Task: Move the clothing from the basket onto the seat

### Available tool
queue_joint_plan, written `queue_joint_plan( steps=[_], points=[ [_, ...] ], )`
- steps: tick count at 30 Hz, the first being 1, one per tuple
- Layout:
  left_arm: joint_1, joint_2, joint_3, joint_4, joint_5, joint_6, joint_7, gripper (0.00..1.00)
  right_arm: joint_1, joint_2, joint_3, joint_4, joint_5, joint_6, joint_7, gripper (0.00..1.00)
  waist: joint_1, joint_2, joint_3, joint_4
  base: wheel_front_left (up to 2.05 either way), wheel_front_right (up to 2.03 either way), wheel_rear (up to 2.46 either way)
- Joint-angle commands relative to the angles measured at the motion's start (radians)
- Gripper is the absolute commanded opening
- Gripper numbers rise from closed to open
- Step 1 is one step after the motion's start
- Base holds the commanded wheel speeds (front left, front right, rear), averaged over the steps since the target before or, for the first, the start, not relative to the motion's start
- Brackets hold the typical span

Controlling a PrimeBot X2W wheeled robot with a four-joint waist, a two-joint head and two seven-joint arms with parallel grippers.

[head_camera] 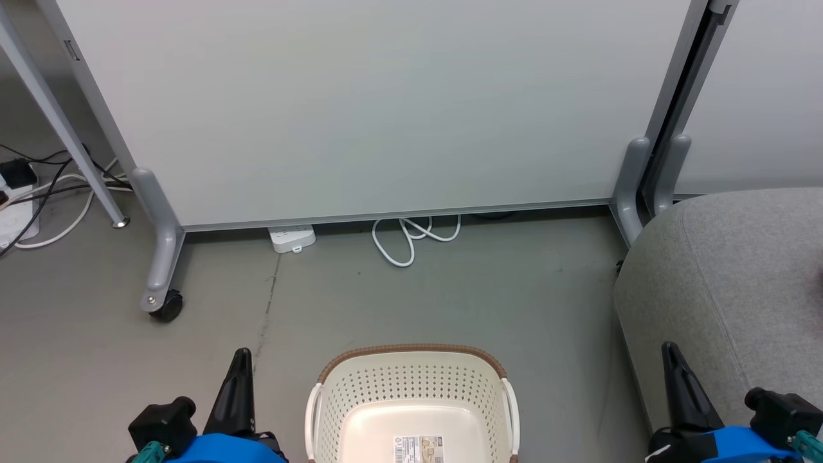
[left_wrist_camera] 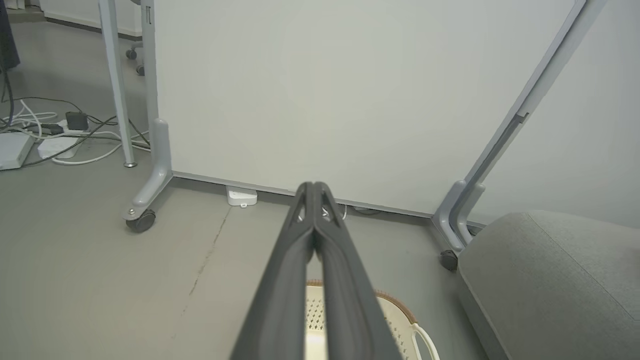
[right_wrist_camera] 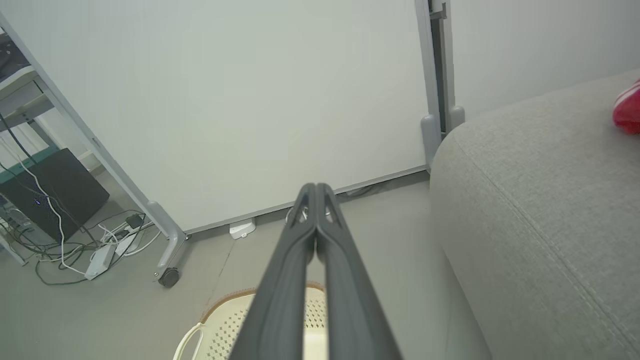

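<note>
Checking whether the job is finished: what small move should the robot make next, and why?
Probably look further down to see the near half of the basket. Its visible floor is bare but for a label, red clothing lies on the seat, and the left gripper and right gripper are shut, empty.

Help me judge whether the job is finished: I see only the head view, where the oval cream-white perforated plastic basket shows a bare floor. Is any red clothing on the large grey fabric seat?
Observer: Yes. In the right wrist view, red fabric with white stripes lies on the grey fabric seat, at that view's right edge.
Operator: Is the right gripper carrying anything?
Observer: No. Its wrist view shows the right gripper with its two dark fingers pressed together and nothing between them.
</note>
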Motion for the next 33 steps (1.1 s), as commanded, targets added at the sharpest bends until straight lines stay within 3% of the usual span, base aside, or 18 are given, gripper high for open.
queue_joint_plan(
  steps=[1, 33],
  points=[
    [-0.036, 0.000, 0.009, -0.018, -0.040, -0.003, 0.007, 0.00, -0.030, -0.003, -0.004, -0.018, 0.042, 0.000, 0.007, 0.00, 0.0000, -0.0001, 0.000, -0.001, 0.00, 0.00, 0.00],
    [-0.076, -0.001, 0.085, -0.031, -0.530, -0.013, 0.131, 0.00, -0.072, -0.005, -0.026, -0.019, 0.529, 0.000, 0.129, 0.00, 0.0000, -0.0001, 0.009, -0.025, 0.00, 0.00, 0.00]
  ],
)
